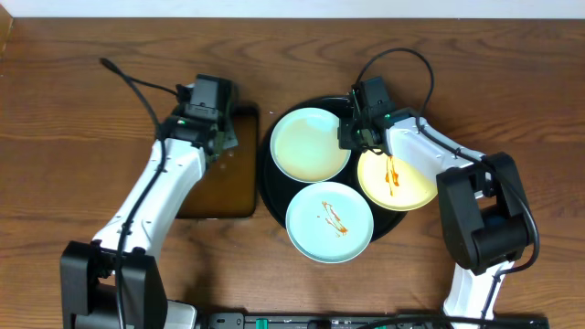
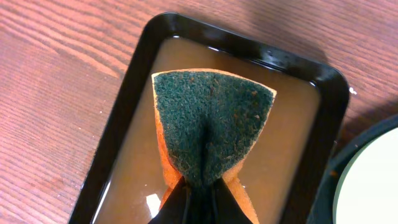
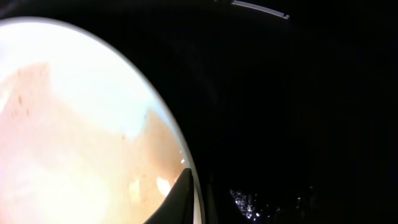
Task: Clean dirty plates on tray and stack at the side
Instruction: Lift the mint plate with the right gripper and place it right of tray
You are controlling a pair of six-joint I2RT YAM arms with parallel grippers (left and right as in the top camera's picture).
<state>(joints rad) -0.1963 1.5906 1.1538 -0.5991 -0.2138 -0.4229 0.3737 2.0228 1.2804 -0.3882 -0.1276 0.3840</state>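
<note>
- The bare wood-grain tabletop (image 1: 73, 91) is where the clean stack belongs. No plate lies on it yet, so I judge the task to be at its start.
- The round black tray (image 1: 272, 194) is glossy with a raised rim. It lies a little right of the worktop's middle, nearer the front edge than the far one, and carries all three plates.
- The rectangular tray (image 1: 224, 187) is just left of it. It has a black rim and holds a shallow brown liquid.
- An unsmeared plate (image 1: 311, 144) is toward the far edge. The yellow plate (image 1: 402, 183) faces the right edge and the mint plate (image 1: 329, 221) the front edge, both with thin reddish-brown smears. All three are smooth, shallow and round.
- The sponge (image 2: 208, 121) has a coarse green scouring face on an orange foam body and is folded into a fan.
- The left gripper (image 2: 200, 208) pinches the sponge's narrow end above the liquid.
- The right gripper (image 1: 364, 135) is at the unsmeared plate's right rim. One finger (image 3: 180, 198) lies on a pale rim, but I cannot tell whether the pair is clamped.
- The step in hand is steadying a plate for wiping. The next move calls for carrying the sponge across and keeping its rough face down on the smears.
</note>
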